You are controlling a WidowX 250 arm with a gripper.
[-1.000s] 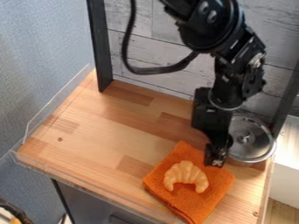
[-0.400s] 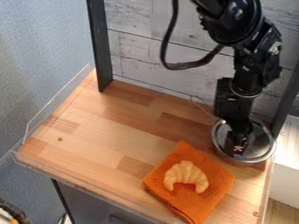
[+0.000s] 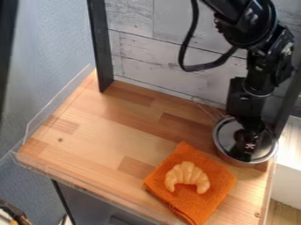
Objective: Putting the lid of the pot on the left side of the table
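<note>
The black gripper [image 3: 249, 146] hangs over the pot at the right side of the table, its tip in front of the lid's middle. The round silver lid [image 3: 224, 133] lies on top of the metal pot [image 3: 230, 159], and the lid's knob is hidden behind the gripper. Whether the gripper touches the lid cannot be seen. The wooden table [image 3: 106, 132] has its left side far from the pot.
An orange cloth [image 3: 218, 174] lies at the front right, close to the pot, with a toy croissant [image 3: 187, 176] on it. A thin clear rim runs along the table's left and front edges. Dark posts stand at the back left and right.
The arm has moved to the right, bringing the gripper from the pot's left side to over the lid. Cloth and croissant have stayed put. A dark strip has appeared at the upper left edge.
</note>
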